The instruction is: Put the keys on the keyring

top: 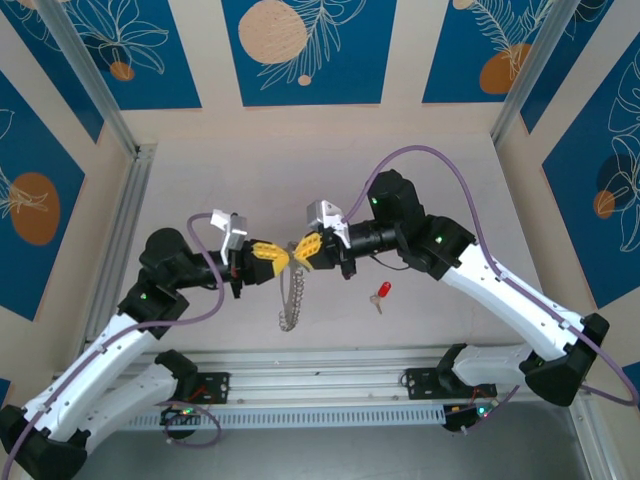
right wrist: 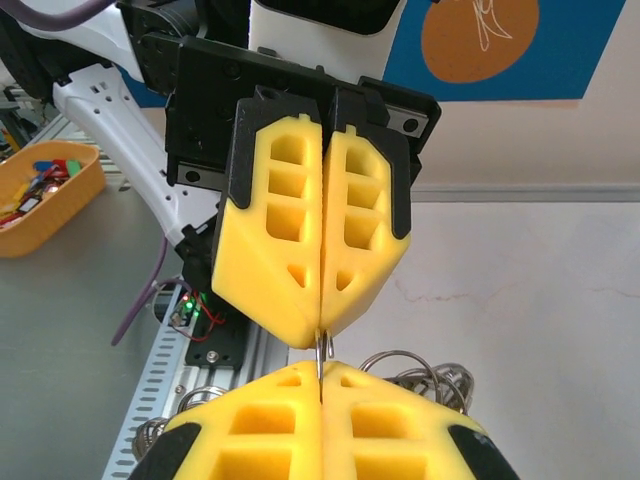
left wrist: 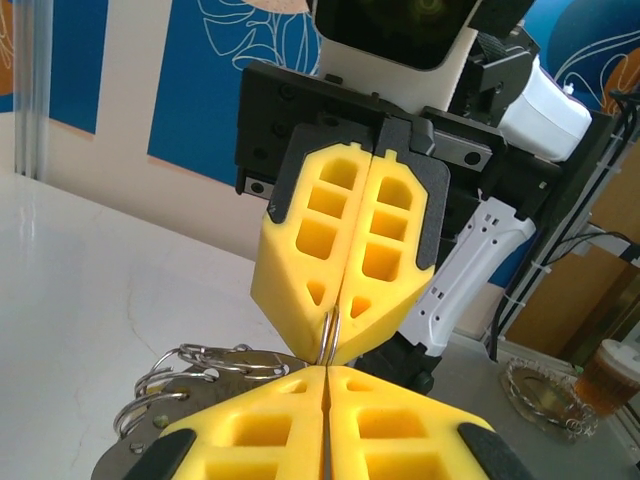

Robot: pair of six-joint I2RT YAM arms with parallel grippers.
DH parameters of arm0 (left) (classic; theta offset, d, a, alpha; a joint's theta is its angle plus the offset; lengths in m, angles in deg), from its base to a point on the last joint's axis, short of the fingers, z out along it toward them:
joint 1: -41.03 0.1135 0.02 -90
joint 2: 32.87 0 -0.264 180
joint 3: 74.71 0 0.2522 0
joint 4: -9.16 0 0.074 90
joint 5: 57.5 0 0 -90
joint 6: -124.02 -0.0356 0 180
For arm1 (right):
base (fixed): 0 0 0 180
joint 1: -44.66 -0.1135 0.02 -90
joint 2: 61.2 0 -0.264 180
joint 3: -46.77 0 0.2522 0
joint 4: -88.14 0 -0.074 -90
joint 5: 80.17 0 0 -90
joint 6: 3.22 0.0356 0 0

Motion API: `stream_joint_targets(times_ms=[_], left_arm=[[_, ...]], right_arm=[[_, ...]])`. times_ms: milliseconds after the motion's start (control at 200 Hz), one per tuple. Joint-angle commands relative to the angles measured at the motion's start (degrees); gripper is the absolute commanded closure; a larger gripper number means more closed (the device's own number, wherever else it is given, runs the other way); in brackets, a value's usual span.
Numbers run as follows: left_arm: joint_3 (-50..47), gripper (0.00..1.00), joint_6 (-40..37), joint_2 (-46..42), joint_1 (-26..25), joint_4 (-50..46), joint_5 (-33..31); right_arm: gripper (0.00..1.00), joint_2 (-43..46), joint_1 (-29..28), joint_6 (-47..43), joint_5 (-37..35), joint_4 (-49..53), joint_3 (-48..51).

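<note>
My left gripper (top: 274, 257) and right gripper (top: 306, 250) tip to tip, both clenched on one thin ring of the keyring (top: 290, 300) (chain dangling below), red key (top: 381, 292) lying on table (top: 260, 170), right of chain, apart

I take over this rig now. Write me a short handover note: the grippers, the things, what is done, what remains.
Left gripper: shut on a thin wire of the keyring.
Right gripper: shut on it too, tip to tip with the left.
Key: red head, lying on the table, right of the keyring, apart from it.
Done: keyring gripped by both grippers.
Left: pick up the key and thread it on.
</note>
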Motion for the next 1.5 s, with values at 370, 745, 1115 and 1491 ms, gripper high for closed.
stream_joint_targets(times_ms=[370,745,1115,1491], left_arm=[[6.39,0.9,-7.45,3.91,-4.53,-5.01,2.86],[8.05,0.9,-10.15,4.34,-6.55,-8.19,1.36],[9.0,0.76,-12.26,4.53,-7.47,-11.0,-2.14],[9.23,1.0,-13.71,3.87,-7.7,-12.37,-3.67]], right_arm=[[1.0,0.57,0.0,2.34,1.24,-4.07,0.92],[1.0,0.36,-0.21,2.22,-0.73,-3.6,1.36],[1.0,0.85,-0.35,2.7,-0.15,-4.33,1.93],[1.0,1.43,-0.76,2.66,0.48,-4.29,2.32]])
